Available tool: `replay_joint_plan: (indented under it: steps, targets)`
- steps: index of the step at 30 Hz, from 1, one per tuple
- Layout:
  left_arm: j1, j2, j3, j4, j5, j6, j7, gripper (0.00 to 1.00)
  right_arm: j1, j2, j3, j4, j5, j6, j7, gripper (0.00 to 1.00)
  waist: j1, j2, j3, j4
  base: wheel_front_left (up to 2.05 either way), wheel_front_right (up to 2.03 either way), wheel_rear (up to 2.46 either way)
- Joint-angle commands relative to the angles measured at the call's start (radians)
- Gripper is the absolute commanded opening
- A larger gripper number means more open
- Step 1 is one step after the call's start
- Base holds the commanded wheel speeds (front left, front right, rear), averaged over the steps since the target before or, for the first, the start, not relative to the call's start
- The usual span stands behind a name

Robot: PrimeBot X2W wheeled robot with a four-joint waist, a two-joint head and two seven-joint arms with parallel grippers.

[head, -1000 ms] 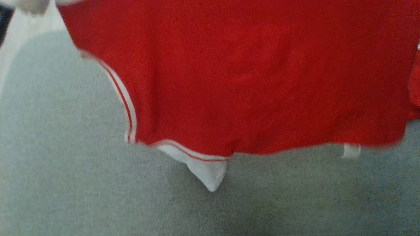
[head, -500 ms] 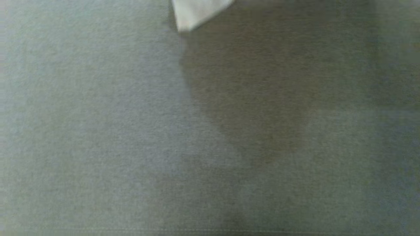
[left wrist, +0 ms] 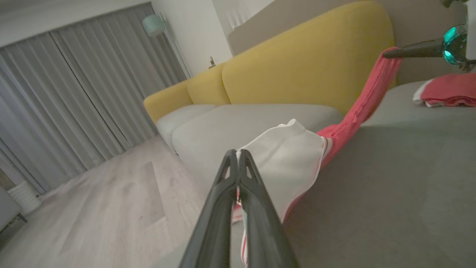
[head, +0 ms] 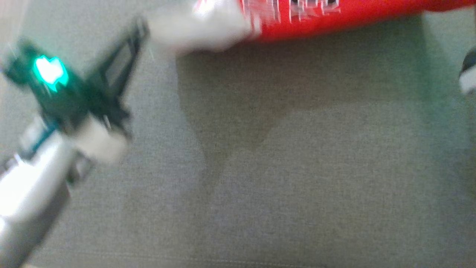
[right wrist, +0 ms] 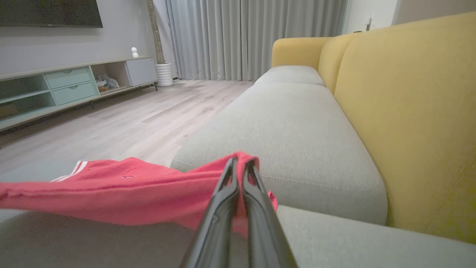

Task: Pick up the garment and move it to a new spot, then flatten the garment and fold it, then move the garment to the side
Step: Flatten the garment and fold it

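Note:
The garment (head: 353, 15) is red with white trim and hangs stretched between my two grippers above the grey seat cushion (head: 297, 167). My left gripper (head: 139, 31) is blurred in the head view and reaches up to the garment's white end. Seen from the left wrist, the left gripper (left wrist: 237, 152) is shut on the white trimmed part (left wrist: 286, 156). From there the red cloth (left wrist: 357, 111) rises to my right gripper (left wrist: 386, 55). In the right wrist view the right gripper (right wrist: 241, 160) is shut on a red edge, and the garment (right wrist: 111, 190) trails off to the left.
A yellow sofa back (left wrist: 305, 63) runs behind the grey seat. Another red and white cloth (left wrist: 446, 91) lies bunched on the cushion near the right arm. Pale wood floor (right wrist: 130, 119) and a low cabinet (right wrist: 67, 85) lie beyond the sofa's front edge.
My two grippers have come down. The red cloth filled the upper picture, then only a white corner showed; now its lower edge runs along the top and the left arm is in view.

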Motion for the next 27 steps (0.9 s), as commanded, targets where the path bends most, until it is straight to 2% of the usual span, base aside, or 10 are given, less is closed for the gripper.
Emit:
replay_joint_plan:
  steps: [1, 8, 15, 21, 25, 27]
  targets:
    - [0.043, 0.063, 0.029, -0.052, -0.003, 0.021, -0.004, 0.00, 0.075, -0.035, -0.022, -0.044, 0.011, -0.001, -0.010, 0.00, 0.0001, 0.0000, -0.035, -0.003, 0.00, 0.00, 0.00]
    - [0.401, 0.117, -0.082, -0.162, -0.039, 0.102, 0.033, 0.00, 0.460, -0.003, -0.140, -0.166, -0.024, -0.001, -0.011, 0.00, 0.0001, 0.0000, -0.143, -0.025, 0.00, 0.00, 0.00]
    - [0.590, 0.169, -0.135, -0.281, -0.115, 0.147, 0.115, 0.00, 0.750, 0.061, -0.272, -0.289, -0.097, -0.001, -0.011, 0.00, 0.0001, 0.0000, -0.189, -0.037, 0.00, 0.00, 0.00]
    - [0.574, 0.198, -0.112, -0.331, -0.117, 0.160, 0.128, 0.00, 0.811, 0.101, -0.339, -0.331, -0.121, -0.001, -0.011, 0.00, 0.0001, 0.0000, -0.167, -0.038, 0.00, 0.00, 0.00]
    - [0.475, 0.194, -0.080, -0.331, -0.098, 0.140, 0.138, 0.00, 0.769, 0.135, -0.379, -0.320, -0.134, -0.001, -0.011, 0.00, 0.0001, 0.0000, -0.124, -0.036, 0.00, 0.00, 0.00]
    - [0.371, 0.179, -0.056, -0.301, -0.083, 0.108, 0.148, 0.00, 0.709, 0.148, -0.389, -0.298, -0.138, -0.001, -0.011, 0.00, 0.0001, 0.0000, -0.079, -0.038, 0.00, 0.00, 0.00]
